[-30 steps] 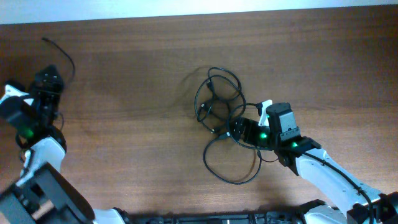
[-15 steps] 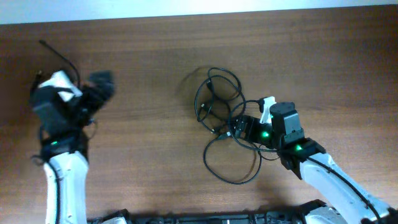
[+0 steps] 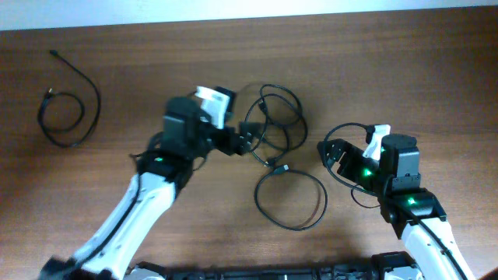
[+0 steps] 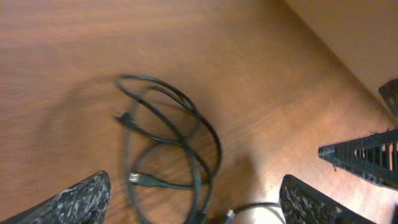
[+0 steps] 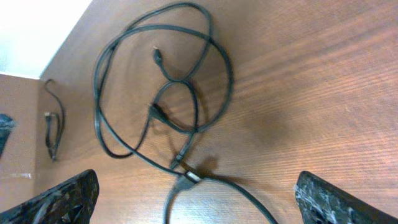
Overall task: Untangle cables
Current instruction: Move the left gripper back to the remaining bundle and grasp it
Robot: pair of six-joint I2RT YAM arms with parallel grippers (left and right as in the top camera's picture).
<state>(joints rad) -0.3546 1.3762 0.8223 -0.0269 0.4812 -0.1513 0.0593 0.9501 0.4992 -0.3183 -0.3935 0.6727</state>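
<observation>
Several thin black cables (image 3: 272, 123) lie tangled in overlapping loops at the table's centre, and one larger loop (image 3: 292, 198) trails toward the front. A separate cable (image 3: 68, 113) lies coiled at the far left. My left gripper (image 3: 243, 141) is open at the tangle's left edge. In the left wrist view the loops (image 4: 168, 143) lie between and ahead of its spread fingers (image 4: 68, 202). My right gripper (image 3: 333, 159) is open, just right of the tangle and holding nothing. The right wrist view shows the tangle (image 5: 161, 93) and a plug (image 5: 189, 177) ahead of the gripper (image 5: 196, 190).
The table's pale far edge (image 3: 249, 12) runs along the top. The right gripper's ribbed finger (image 4: 367, 155) shows at the right of the left wrist view. The far-left cable (image 5: 53, 127) also appears in the right wrist view.
My left arm swung from the far left to the central tangle, leaving the single cable behind. My right gripper drew back rightward off the tangle.
</observation>
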